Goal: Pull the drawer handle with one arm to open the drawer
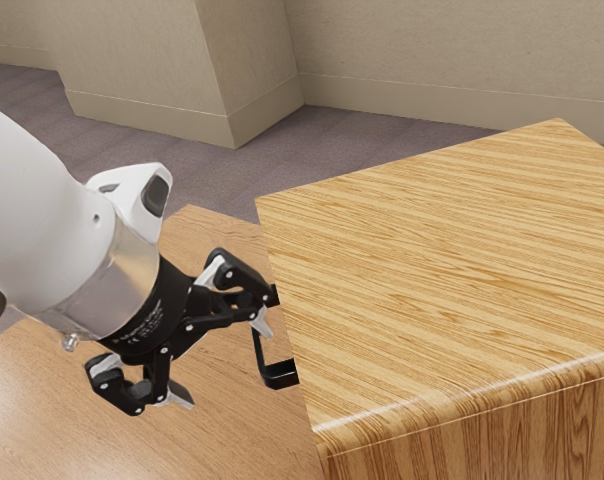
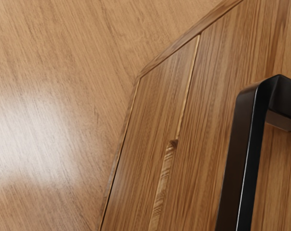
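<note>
Black two-finger gripper [image 1: 222, 360] spread wide beside the black bar-shaped drawer handle [image 1: 274, 362].
Its fingers stood far apart with nothing held. The upper one lay just by the handle's upper end, but contact could not be told. The handle stuck out from the side of the light oak-grained wooden cabinet [image 1: 432, 260] that faced the arm, just under the cabinet's top edge. The cabinet stood on the brown wooden worktop [image 1: 42, 430]. From the wrist, the handle [image 2: 246, 159] rose close before the seamed wooden front panel [image 2: 203, 110].
</note>
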Action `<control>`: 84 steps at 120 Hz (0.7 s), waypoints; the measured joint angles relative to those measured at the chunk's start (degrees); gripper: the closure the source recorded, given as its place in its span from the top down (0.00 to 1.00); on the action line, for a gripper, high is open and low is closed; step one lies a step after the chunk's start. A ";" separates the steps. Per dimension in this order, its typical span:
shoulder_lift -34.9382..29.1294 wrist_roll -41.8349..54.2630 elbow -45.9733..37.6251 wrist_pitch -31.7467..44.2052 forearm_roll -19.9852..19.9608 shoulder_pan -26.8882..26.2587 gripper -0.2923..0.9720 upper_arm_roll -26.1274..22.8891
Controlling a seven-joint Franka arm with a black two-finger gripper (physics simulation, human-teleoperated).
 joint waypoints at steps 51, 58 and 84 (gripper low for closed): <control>0.11 -0.02 -2.18 0.41 0.01 -0.17 0.77 1.31; 0.03 -0.02 -2.68 0.42 0.02 -0.45 0.77 1.72; -0.73 0.01 -3.97 0.31 0.16 -1.15 0.76 3.13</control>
